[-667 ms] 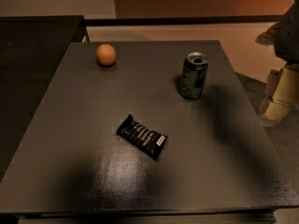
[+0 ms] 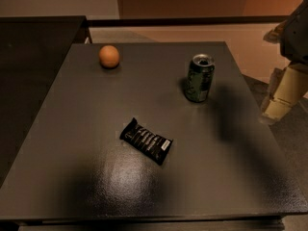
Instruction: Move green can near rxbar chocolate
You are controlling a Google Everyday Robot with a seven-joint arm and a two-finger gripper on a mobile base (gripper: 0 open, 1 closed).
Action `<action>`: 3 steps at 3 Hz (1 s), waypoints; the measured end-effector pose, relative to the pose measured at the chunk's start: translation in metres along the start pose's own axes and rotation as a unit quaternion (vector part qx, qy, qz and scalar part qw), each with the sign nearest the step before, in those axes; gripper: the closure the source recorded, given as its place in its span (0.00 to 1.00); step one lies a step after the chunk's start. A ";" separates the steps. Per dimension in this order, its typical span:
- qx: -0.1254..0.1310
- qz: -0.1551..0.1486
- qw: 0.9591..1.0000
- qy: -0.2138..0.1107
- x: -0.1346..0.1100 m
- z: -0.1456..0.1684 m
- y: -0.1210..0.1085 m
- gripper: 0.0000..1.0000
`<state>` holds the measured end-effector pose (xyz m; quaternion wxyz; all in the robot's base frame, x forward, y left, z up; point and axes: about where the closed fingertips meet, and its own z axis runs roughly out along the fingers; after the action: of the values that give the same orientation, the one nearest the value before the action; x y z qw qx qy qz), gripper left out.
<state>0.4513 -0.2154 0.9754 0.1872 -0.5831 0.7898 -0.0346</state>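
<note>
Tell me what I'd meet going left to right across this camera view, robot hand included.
orange ball → rxbar chocolate → green can → gripper, which hangs beyond the right edge of the table, apart from the can.

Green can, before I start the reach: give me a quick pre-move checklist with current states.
1. green can upright on the table: ok.
2. gripper apart from the can, off the table's right edge: ok.
3. rxbar chocolate lying flat, with bare table beside it for the can: ok.
4. Line from can to bar free of the orange ball, which sits at the far left: ok.
5. Can already near the bar: not ok, an open gap separates them.
6. Can's contents: cannot tell.
</note>
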 end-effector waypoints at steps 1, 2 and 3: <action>0.023 0.028 0.999 -0.028 -0.007 0.012 -0.021 0.00; 0.031 0.041 0.997 -0.057 -0.015 0.025 -0.043 0.00; 0.017 0.044 0.995 -0.086 -0.027 0.044 -0.060 0.00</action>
<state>0.5276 -0.2021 0.9577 0.2652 -0.5455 0.7950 0.0103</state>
